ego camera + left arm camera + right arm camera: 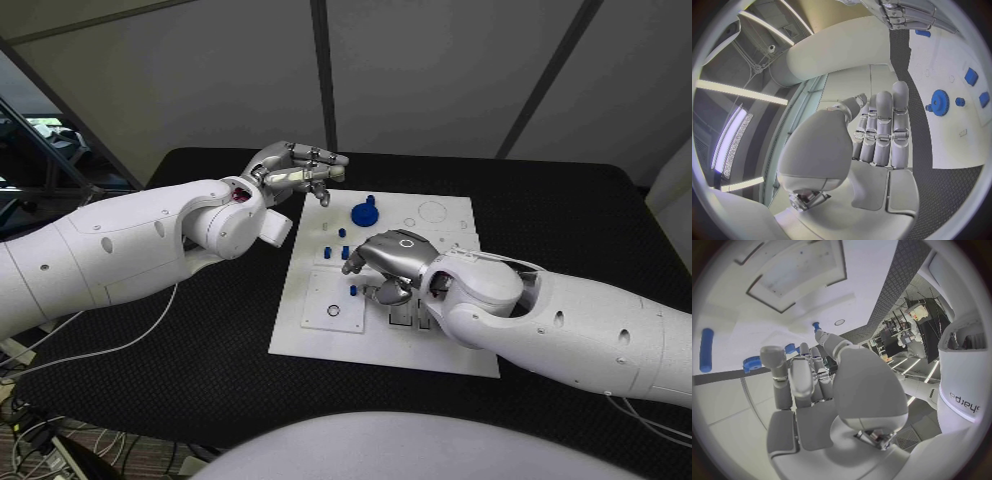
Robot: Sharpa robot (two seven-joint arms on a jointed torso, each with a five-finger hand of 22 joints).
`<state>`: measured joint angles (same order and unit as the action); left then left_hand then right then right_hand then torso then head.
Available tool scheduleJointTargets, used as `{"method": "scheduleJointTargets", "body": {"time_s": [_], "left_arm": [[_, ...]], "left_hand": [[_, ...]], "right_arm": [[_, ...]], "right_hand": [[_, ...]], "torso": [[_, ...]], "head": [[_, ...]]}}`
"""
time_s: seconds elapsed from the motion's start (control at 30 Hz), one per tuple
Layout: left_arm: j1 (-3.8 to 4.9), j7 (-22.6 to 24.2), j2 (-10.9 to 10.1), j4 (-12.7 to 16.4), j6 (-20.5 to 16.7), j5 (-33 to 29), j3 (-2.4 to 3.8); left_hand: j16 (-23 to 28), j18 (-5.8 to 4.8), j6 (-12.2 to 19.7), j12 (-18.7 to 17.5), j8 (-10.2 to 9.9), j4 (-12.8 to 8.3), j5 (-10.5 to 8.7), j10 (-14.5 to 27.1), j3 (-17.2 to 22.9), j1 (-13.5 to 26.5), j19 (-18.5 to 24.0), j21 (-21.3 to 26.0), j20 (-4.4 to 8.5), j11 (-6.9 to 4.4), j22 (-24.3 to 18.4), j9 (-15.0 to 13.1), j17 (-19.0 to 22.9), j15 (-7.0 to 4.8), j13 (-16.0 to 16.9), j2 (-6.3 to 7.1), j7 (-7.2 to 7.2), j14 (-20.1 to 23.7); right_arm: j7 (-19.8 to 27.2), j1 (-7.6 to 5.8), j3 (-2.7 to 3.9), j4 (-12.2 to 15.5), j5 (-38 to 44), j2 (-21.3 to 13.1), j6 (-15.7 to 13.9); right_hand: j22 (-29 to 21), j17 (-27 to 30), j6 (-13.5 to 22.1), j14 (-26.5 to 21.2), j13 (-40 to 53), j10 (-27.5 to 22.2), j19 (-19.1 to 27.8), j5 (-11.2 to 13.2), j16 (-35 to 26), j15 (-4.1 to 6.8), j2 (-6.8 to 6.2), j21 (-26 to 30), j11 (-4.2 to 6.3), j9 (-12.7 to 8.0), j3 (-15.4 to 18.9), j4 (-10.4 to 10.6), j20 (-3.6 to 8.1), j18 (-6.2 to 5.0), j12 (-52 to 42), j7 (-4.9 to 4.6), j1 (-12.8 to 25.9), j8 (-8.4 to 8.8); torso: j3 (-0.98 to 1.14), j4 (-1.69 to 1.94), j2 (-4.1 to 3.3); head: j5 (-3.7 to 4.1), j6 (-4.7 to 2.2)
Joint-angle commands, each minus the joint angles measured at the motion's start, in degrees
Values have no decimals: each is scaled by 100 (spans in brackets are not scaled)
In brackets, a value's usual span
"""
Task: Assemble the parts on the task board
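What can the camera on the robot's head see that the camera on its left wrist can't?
The head view alone takes in the whole task board, the black table around it, and the right hand lowered over the board's middle with its fingers curled down among the small blue parts. The left wrist view alone looks along the left hand's own fingers, held straight and close together with nothing in them. Both show the blue gear lying on the board, and the left hand beside the board's far corner.
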<state>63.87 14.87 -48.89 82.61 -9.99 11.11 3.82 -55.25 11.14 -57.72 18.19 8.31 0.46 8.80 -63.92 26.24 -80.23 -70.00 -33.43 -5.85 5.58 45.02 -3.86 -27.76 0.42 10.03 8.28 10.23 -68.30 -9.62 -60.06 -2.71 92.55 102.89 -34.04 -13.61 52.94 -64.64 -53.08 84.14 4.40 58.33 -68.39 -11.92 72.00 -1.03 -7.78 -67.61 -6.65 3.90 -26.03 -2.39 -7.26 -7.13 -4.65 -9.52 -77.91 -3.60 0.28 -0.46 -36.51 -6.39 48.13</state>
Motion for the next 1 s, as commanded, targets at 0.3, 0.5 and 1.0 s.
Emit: {"method": "scheduleJointTargets", "body": {"time_s": [0.3,0.5,1.0], "left_arm": [[8,-52,-14,-9,128,-25,2],[8,-42,-32,-9,116,-25,0],[6,19,-1,-36,79,-25,0]], "left_hand": [[16,-77,55,37,-12,-5,-26,65,-24,33,30,39,-14,-2,-9,2,9,28,7,-43,10,15],[16,-77,55,37,-12,-5,-26,65,-24,33,30,39,-14,-2,-9,2,9,28,7,-43,10,15],[15,-77,62,47,-9,-9,-26,76,-27,29,33,41,-16,0,-9,1,13,30,9,-42,11,18]], "right_arm": [[103,-25,201,620,-311,-840,-663],[-86,-158,489,666,-487,-1408,-42],[-120,-257,581,363,-596,-1557,646]], "right_hand": [[1,14,-217,137,-37,230,-50,-55,0,0,-21,21,54,26,32,47,25,-44,-240,7,49,-64],[-54,19,-203,138,-65,117,-27,-72,20,4,-172,76,63,12,228,115,30,-50,-236,45,182,-24],[-514,290,-1,79,-68,-322,146,41,-131,-38,-99,441,3,-4,875,210,-7,-121,-236,146,21,-2]], "torso": [[-11,-4,3],[-13,-25,8],[-15,-14,2]], "head": [[78,-53],[123,-86],[122,-106]]}}
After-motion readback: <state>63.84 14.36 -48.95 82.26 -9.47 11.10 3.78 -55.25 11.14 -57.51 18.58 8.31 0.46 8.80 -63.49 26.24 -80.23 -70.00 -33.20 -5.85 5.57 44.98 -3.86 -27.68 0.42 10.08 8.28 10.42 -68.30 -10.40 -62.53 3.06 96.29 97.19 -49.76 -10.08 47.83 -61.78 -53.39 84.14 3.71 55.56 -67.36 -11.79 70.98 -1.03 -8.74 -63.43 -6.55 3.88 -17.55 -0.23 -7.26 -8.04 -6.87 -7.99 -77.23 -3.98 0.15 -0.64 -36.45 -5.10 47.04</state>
